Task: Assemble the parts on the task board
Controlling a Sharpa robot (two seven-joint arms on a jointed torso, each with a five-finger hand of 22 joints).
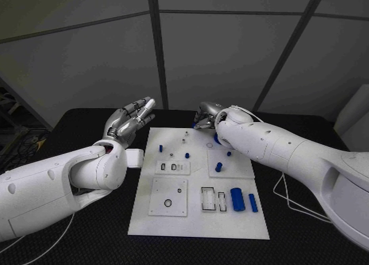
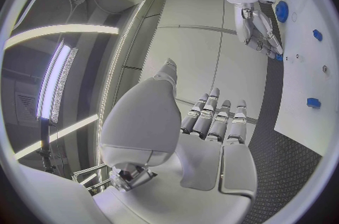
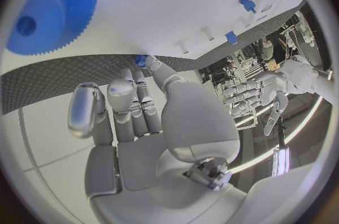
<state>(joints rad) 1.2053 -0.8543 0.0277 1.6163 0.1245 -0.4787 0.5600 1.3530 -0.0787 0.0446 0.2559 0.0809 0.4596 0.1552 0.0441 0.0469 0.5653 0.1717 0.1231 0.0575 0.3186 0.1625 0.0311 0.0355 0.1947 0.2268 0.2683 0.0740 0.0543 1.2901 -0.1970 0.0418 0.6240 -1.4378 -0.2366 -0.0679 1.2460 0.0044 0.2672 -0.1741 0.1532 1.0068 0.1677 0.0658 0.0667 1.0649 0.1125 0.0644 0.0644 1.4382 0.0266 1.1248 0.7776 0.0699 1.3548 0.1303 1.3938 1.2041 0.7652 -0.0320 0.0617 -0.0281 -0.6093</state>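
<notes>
White task board (image 1: 200, 221), rectangular, lies lengthwise in the middle of a black table (image 1: 311, 232). Blue parts on it: a thick cylinder (image 1: 236, 199) and a slimmer bar (image 1: 252, 202) side by side near the board's right edge, next to a pair of dark-outlined rectangular recesses (image 1: 213, 199); two small pegs (image 1: 223, 159) in the right middle section; one small peg (image 1: 160, 148) near the left edge; a large toothed gear (image 3: 53, 6), seen in the right wrist view, lying flat on the board. Also on the board: a square plate with a ring-shaped recess (image 1: 169, 196) on its near left section, a smaller plate with slots (image 1: 173, 167) above it, and several thin pale pins (image 1: 187, 141) standing toward the far end. Left hand (image 1: 130, 121), silver, raised off the board's far left corner, palm facing sideways, fingers apart and extended, holding nothing. Right hand (image 1: 207, 117), silver, at the board's far edge, fingers curled downward; the right wrist view shows a small blue part (image 3: 140, 60) pinched at its fingertips (image 3: 150, 63), at the line where the board meets the table.
</notes>
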